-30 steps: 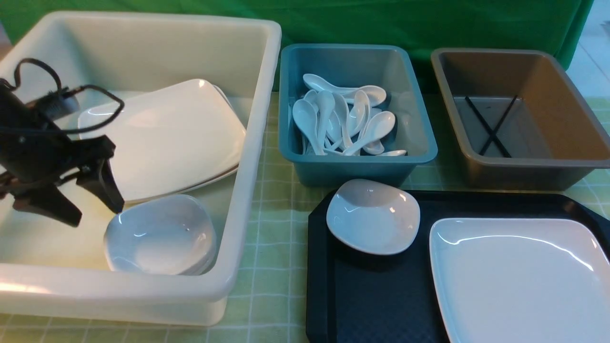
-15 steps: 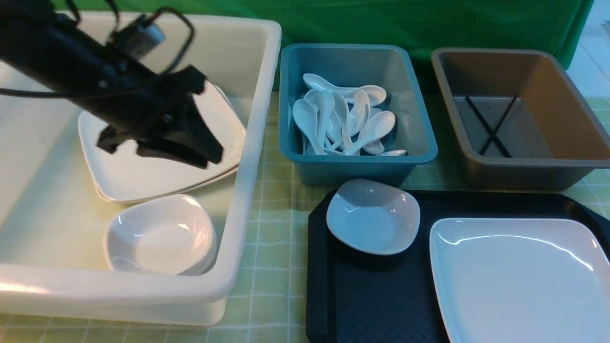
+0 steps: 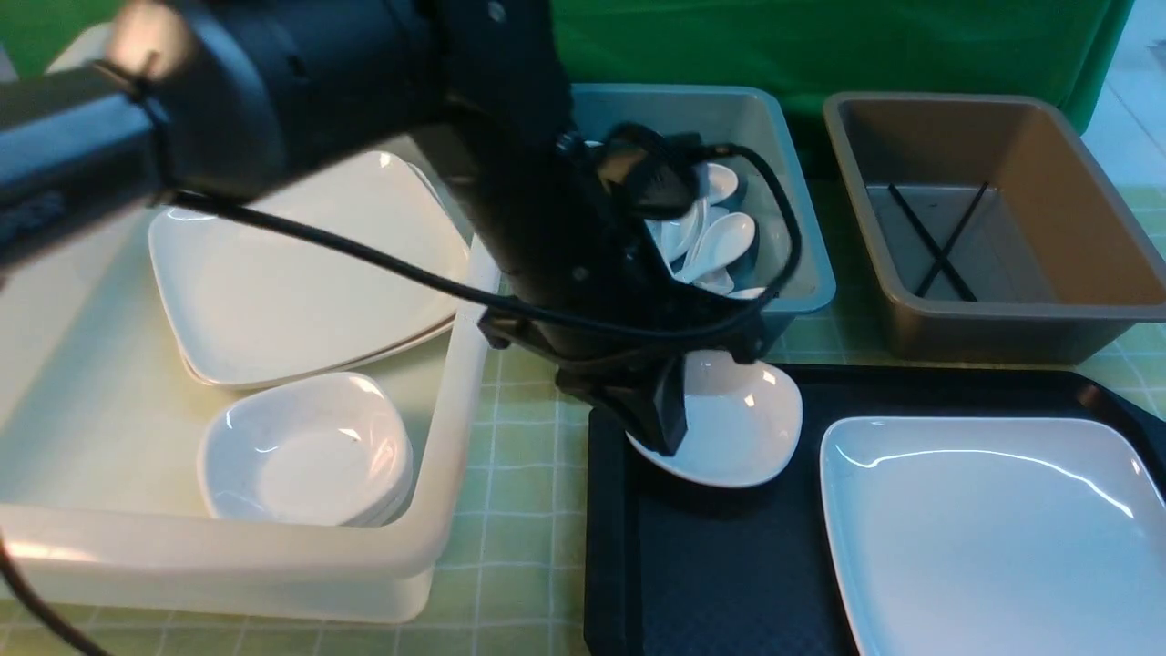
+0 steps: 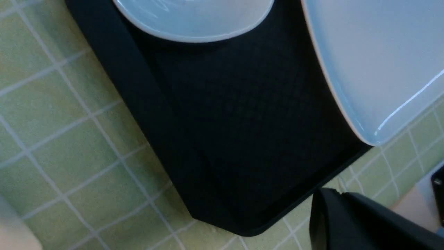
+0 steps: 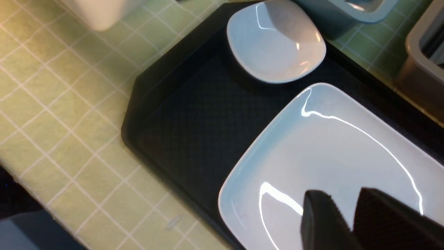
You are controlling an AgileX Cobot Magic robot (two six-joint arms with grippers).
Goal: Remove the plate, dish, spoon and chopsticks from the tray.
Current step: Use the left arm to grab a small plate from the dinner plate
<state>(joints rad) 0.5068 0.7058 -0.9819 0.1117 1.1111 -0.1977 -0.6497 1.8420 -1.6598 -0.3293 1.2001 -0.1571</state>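
Status from the front view: my left arm [image 3: 364, 109] spans from upper left to mid-frame with a black cable [image 3: 364, 260] looped off it, and it blocks the left part of the blue bin [image 3: 792, 319]. At its end my left fingers [image 3: 663, 415] point down at the left rim of the dish [image 3: 742, 428]. I see one dark wedge only: they're clenched, and don't touch the rim. That dish sits mid-frame in the corner of the tray [image 3: 710, 583] nearest the blue bin. Lower right, the plate [image 3: 984, 538] lies on the tray just beside the dish, with a thin strip of black floor between them, and its right edge is cut by the frame. In the right wrist view my right fingers [image 5: 322, 222] hover over the plate with the tips slightly parted, white showing through the gap, nothing gripped. Top centre, the spoons [image 3: 720, 241] are heaped in the blue bin; can't say which is the task's spoon. Upper right, the chopsticks [image 3: 938, 241] lie crossed on the floor of the brown bin [image 3: 1002, 314]. Left side is filled by the white bin [image 3: 273, 565], holding stacked plates [image 3: 301, 273] and stacked dishes [image 3: 310, 451]. All of it sits on the bench [image 3: 524, 437], on a green checked cloth.
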